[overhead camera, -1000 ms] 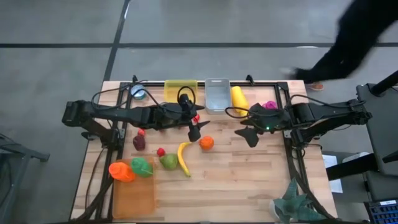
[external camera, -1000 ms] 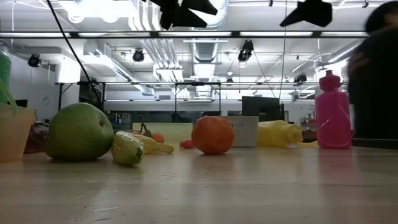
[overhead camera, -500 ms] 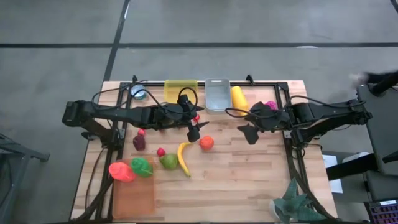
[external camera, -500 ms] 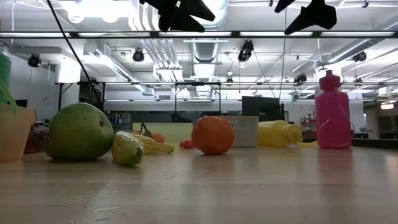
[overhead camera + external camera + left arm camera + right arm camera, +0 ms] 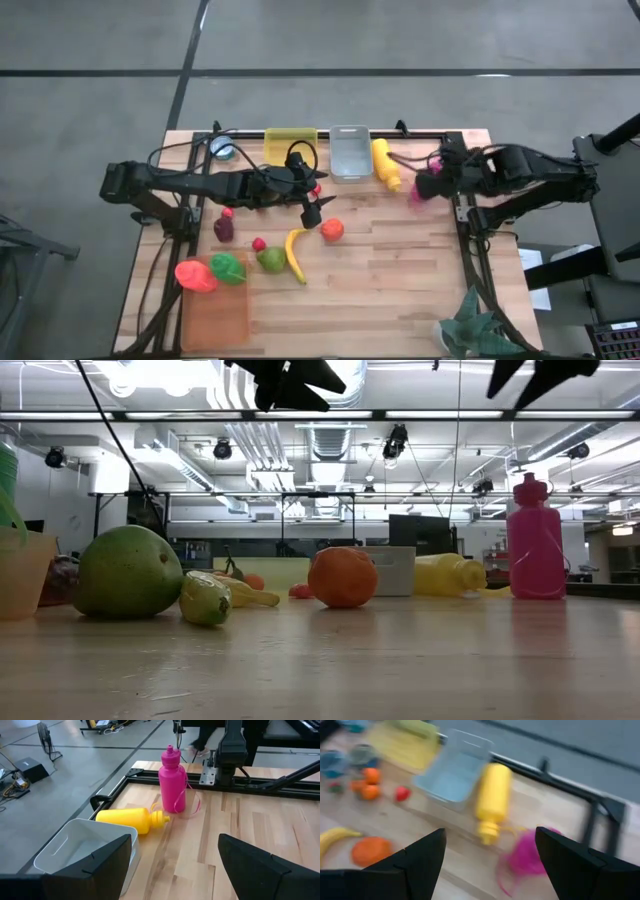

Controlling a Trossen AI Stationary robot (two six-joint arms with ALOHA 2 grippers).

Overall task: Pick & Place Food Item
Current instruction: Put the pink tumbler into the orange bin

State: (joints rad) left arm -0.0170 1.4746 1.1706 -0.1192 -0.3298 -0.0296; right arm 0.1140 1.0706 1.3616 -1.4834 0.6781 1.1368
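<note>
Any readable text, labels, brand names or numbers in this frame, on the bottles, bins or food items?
None can be read.
Pink bottle: no print shows.
Yellow bottle: no print shows.
Clear bin and yellow bin: unmarked.
Room beyond the table, low view: no legible signs.

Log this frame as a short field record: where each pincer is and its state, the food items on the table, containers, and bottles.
left pincer: open, empty, raised over the table centre beside the orange
right pincer: open, empty, raised near the pink bottle
food near centre: orange, banana, green pear
food at left: green mango
containers: clear bin, yellow bin, both at the far edge
bottles: yellow bottle lying on its side, pink bottle upright
task state: no food item grasped yet
</note>
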